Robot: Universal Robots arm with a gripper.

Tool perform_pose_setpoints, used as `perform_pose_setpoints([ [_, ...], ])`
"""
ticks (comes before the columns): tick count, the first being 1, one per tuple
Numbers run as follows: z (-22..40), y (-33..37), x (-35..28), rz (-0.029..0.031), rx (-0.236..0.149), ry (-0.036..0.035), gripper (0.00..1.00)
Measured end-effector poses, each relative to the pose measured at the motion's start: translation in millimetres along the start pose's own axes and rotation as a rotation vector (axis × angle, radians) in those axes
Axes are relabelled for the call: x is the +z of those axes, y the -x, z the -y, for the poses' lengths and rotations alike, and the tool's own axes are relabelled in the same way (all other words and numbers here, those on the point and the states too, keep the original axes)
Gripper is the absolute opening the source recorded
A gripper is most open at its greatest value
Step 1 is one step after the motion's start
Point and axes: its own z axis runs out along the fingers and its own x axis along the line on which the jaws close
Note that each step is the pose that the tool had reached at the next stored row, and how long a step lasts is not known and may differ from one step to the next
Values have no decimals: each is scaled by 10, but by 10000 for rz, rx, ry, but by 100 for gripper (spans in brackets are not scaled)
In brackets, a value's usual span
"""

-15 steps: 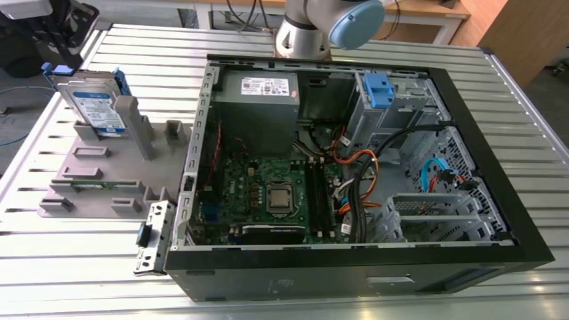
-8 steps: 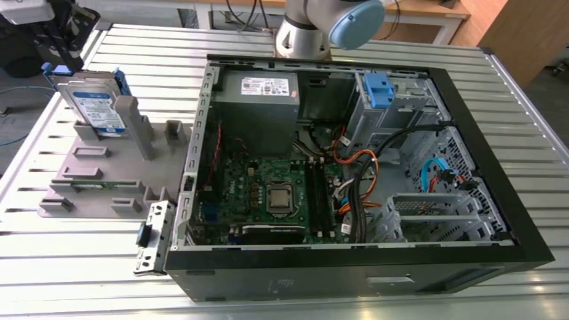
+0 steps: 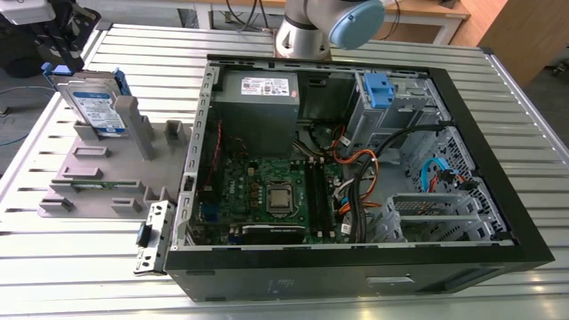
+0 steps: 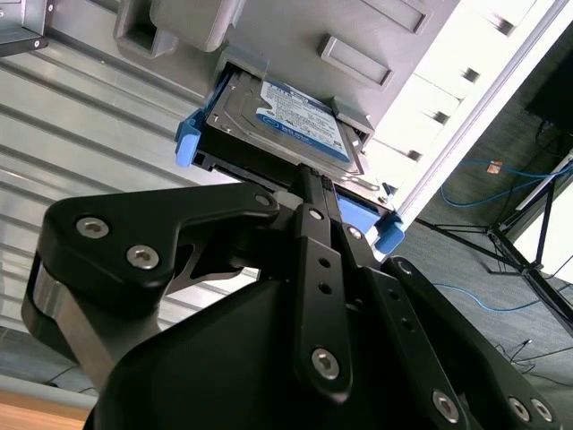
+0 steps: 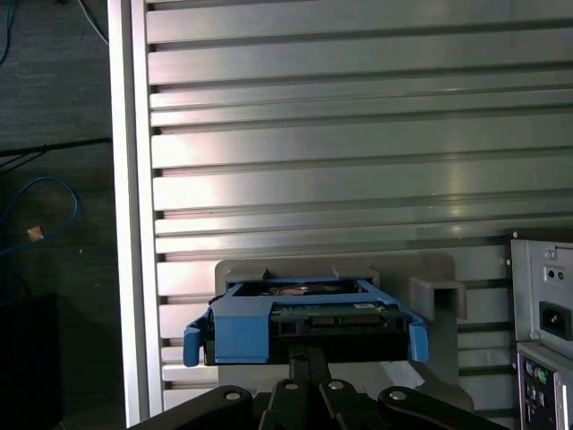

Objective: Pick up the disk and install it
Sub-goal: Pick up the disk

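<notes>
One disk point(image 3: 96, 107) stands on edge in a slot at the far end of a grey holder tray point(image 3: 98, 173), on the exterior view's left. Its blue-and-white label faces the near side. A blue rail frame point(image 5: 242, 336) wraps its edges, with an end sticking out at each side in both wrist views.

The pincer point(image 3: 69, 61) hangs directly over the disk's upper edge. In the second wrist view its two black fingers point(image 4: 315, 260) lie side by side, drawn narrow with hardly a gap, and their tips reach the disk's edge. They pinch no part of it.

The tray lies on a ribbed metal counter point(image 3: 80, 267). Just beside it, on the exterior view's right, an open black computer case point(image 3: 356, 273) lies on its side. Inside are a grey power-supply box point(image 3: 258, 100) at the far end and a green motherboard point(image 3: 266, 193) nearer. The arm's base point(image 3: 320, 27) rises beyond the case.
</notes>
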Motion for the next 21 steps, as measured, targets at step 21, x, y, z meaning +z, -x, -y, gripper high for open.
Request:
perform_pose_setpoints([
  [21, 0, 0, 0, -2, -117, -1, 11],
])
